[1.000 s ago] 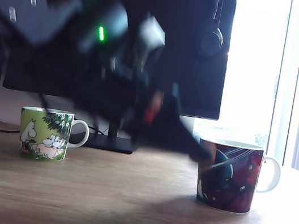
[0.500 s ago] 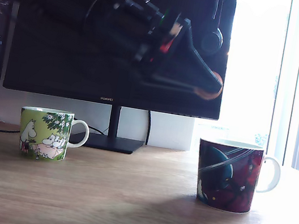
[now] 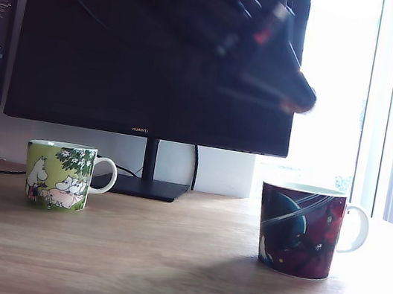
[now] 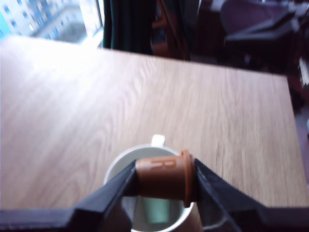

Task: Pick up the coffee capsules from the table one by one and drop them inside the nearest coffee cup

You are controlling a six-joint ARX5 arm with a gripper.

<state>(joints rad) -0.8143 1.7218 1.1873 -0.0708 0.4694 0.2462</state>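
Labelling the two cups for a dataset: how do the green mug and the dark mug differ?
The green mug shows pale cartoon figures; the dark mug has red and blue artwork. The green mug looks smaller and sits farther back, on the exterior view's left. Both stand upright on the wooden table, white handles pointing right.

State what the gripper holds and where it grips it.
The gripper holds a copper-brown capsule lying sideways, one of the fingers on each end.
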